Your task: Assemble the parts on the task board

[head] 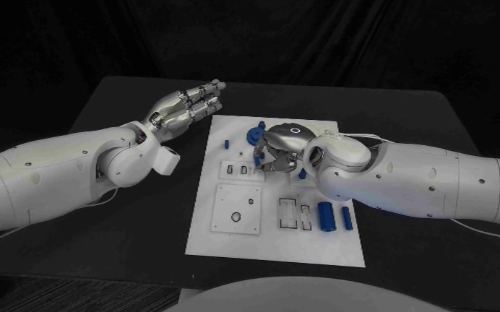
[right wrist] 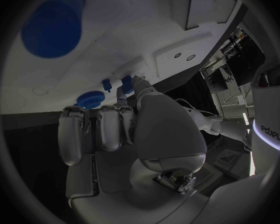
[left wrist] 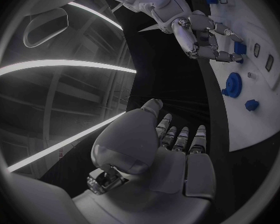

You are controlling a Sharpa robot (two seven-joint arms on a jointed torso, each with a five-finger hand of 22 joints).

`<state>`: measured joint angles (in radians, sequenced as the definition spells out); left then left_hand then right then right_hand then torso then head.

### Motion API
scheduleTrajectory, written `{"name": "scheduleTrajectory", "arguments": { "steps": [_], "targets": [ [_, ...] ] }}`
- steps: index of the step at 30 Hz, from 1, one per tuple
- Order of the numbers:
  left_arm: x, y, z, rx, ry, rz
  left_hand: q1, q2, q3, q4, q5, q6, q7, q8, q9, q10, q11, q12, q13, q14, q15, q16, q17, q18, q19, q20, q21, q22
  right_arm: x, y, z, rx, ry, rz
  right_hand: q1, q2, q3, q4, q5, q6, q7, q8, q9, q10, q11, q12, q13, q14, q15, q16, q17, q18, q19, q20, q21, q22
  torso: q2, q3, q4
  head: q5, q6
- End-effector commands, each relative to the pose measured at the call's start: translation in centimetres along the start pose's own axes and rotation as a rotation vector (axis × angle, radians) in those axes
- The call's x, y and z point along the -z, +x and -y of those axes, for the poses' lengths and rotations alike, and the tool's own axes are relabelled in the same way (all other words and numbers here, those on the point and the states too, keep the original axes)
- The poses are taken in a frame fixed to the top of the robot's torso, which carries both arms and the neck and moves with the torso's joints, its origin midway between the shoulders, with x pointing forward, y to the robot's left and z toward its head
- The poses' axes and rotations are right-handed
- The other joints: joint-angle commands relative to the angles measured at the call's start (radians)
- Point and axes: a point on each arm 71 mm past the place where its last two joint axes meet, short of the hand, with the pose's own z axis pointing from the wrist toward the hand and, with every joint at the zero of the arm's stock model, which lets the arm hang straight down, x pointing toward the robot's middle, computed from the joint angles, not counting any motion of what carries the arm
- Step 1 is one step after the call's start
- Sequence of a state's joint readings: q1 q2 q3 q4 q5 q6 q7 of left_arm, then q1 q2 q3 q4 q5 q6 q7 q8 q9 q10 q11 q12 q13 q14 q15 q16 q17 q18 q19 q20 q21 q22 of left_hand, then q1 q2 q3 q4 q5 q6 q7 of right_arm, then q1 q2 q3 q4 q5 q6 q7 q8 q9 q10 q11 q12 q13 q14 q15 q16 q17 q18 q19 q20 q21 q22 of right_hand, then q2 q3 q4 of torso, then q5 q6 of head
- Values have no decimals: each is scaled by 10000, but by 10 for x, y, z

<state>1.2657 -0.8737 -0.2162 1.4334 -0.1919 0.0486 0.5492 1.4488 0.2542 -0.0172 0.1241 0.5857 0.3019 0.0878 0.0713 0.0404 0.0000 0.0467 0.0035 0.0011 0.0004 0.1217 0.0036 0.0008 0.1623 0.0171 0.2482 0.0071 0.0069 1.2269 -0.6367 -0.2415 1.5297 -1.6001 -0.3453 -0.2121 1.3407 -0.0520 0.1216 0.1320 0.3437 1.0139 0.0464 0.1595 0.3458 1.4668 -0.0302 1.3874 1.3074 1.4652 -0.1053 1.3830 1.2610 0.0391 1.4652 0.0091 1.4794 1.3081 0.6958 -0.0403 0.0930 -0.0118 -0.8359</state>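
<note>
Here the right hand [head: 279,147] fingers pinch a blue part [right wrist: 126,83]; left hand [head: 186,112] fingers straight, released

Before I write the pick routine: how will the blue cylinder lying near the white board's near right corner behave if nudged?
The blue cylinder lies on its side on the flat white task board, so it probably rolls. It looks like rigid plastic, likely light and somewhat slippery.
</note>
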Motion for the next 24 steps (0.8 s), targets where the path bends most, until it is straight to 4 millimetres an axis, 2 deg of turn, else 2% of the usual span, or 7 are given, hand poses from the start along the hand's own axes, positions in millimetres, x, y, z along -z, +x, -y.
{"name": "scheduleTrajectory", "arguments": {
  "steps": [1,24],
  "targets": [
    [0,2,0,93,90,-143,-103,-14,56,-11,56,-20,45,27,6,0,100,-35,-11,-4,65,-36,-8,181,-7,57,42,11,2,10,3,119,309,-537,6,-25,5,-54,-38,-69,-11,-63,-7,672,0,-41,566,625,-55,55,-14,-174,672,-67,-6,2345,4,0,0,-16,1],
    [1,2,-2,120,4,-143,-121,-12,95,-32,51,-46,49,21,3,0,104,-35,-11,-4,67,-36,-8,180,-13,59,39,9,4,12,4,84,336,-621,0,-17,11,-58,-54,-77,-5,-76,-6,658,5,-87,512,621,-54,51,-28,-171,665,-66,-18,2341,3,-1,-1,-45,-20]
  ]
}}
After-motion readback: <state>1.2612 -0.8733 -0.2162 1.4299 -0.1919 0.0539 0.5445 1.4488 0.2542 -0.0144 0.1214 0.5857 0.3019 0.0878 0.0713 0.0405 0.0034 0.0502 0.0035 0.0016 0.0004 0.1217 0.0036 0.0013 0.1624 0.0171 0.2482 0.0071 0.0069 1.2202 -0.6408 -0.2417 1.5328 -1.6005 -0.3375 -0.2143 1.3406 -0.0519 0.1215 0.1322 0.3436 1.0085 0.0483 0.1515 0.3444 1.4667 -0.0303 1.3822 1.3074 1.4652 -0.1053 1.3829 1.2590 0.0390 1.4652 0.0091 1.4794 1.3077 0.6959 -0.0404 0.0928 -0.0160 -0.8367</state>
